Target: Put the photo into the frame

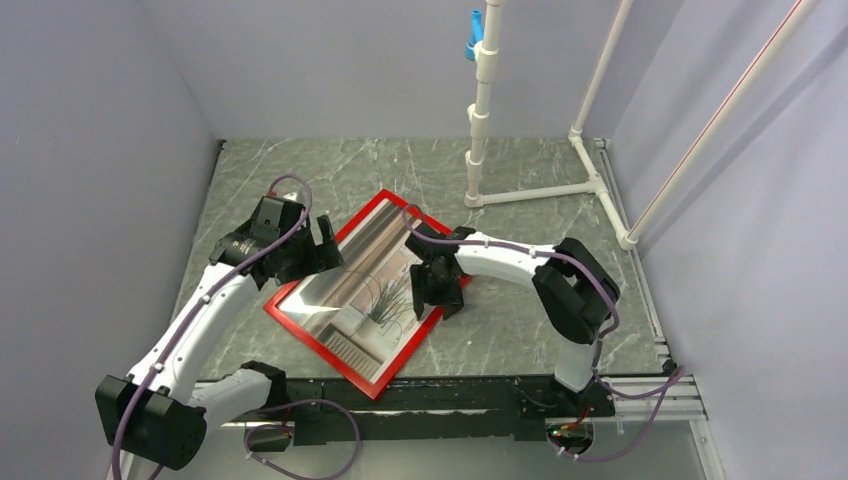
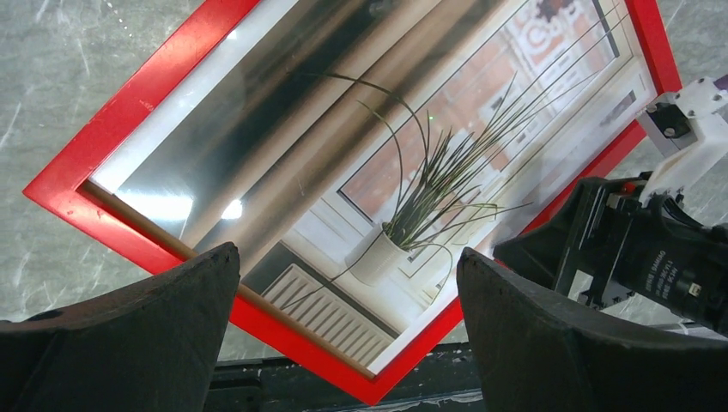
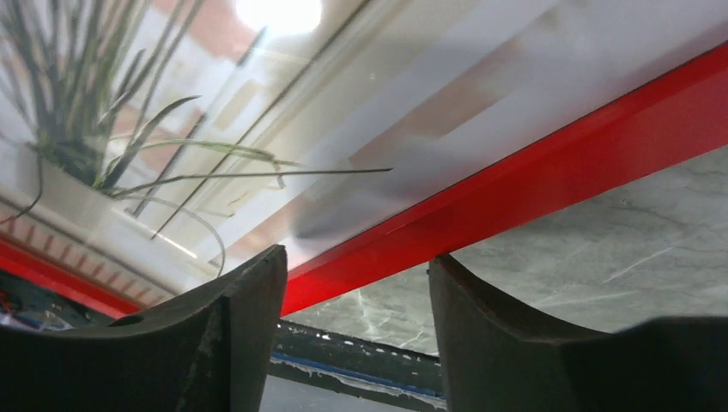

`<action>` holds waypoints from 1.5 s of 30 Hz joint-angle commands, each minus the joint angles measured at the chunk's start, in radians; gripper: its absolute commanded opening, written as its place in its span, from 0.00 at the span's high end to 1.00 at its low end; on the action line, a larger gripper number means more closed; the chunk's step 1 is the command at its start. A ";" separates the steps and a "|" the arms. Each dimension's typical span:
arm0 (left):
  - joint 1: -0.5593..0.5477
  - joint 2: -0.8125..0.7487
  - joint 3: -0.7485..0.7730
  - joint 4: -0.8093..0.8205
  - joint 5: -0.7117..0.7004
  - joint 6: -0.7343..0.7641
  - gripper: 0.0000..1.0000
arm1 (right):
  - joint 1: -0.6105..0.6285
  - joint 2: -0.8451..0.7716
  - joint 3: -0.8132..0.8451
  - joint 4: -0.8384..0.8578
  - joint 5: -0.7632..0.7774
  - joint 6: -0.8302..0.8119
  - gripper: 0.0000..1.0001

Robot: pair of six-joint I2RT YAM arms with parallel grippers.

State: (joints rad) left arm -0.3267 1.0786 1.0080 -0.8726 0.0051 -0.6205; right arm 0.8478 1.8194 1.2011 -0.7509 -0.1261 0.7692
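Photo (image 1: 375, 290) lies face-up inside the frame (image 1: 322, 347) on the desk (image 1: 520, 180), left hand (image 2: 348, 283) spread wide above frame's left rim, right hand (image 3: 356, 266) half-spread straddling its right rim, probably to seat it.

Left arm (image 1: 215, 300): smooth white tube-shaped links, blocky black joint housings (image 1: 150, 415). Left cable (image 1: 175, 340): thin, purple, clipped along white links, loose loops at wrist and base. Right arm (image 1: 505, 255): same white links, bulky black elbow housing (image 1: 575, 290). Right cable (image 1: 480, 243): purple, same routing. Left gripper (image 2: 348, 275): black body, two broad dark fingers (image 2: 154, 330), matte, grainy surface, rounded tips. Right gripper (image 3: 356, 266): matching dark fingers (image 3: 215, 339). Right wrist: white angular bracket (image 2: 691, 129), black barrel (image 2: 665, 275) with small white lettering.
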 commanded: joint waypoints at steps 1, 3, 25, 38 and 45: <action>0.033 -0.044 -0.018 0.015 0.024 0.023 0.01 | 0.004 0.054 0.033 0.060 0.005 0.015 0.45; 0.048 -0.046 -0.020 0.015 0.028 0.029 0.01 | 0.006 0.070 0.040 0.042 0.034 -0.005 0.55; 0.265 0.075 -0.017 0.018 0.078 0.190 0.01 | -0.175 0.220 0.278 -0.088 0.290 -0.307 0.98; 0.314 0.247 -0.096 0.133 0.183 0.193 0.01 | -0.218 0.164 0.326 -0.082 0.322 -0.391 0.27; 0.314 0.345 -0.153 0.230 0.240 0.168 0.01 | -0.219 0.063 0.142 0.035 0.135 -0.297 0.16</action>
State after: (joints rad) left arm -0.0166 1.3891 0.8768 -0.7292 0.1841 -0.4381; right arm 0.6277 1.9598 1.4166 -0.8043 0.1181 0.4122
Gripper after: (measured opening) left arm 0.994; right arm 0.829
